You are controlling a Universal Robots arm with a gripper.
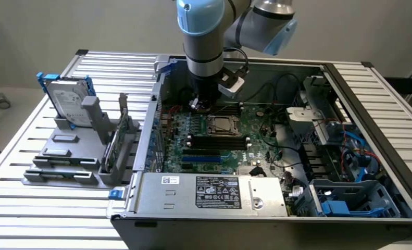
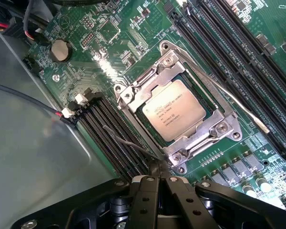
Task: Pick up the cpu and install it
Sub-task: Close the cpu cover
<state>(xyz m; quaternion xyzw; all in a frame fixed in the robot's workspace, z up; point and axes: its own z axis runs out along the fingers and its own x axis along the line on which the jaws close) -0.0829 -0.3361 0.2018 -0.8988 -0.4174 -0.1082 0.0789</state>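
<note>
Silvery cpu (image 2: 174, 109) is sitting flat in the metal socket frame (image 2: 133, 95) on the green motherboard (image 2: 114, 43), with black memory slots (image 2: 112, 138) on both sides. The gripper (image 2: 157, 177) has its fingers pinched right together with nothing between them, hanging just beside the socket corner, near the thin wire lever (image 2: 128, 143). In the exterior view the arm (image 1: 204, 47) reaches down into the open computer case (image 1: 261, 232).

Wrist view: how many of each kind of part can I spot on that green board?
cpu: 1
round coin battery: 1
metal socket frame: 1
black memory slot banks: 2
Total: 5
</note>
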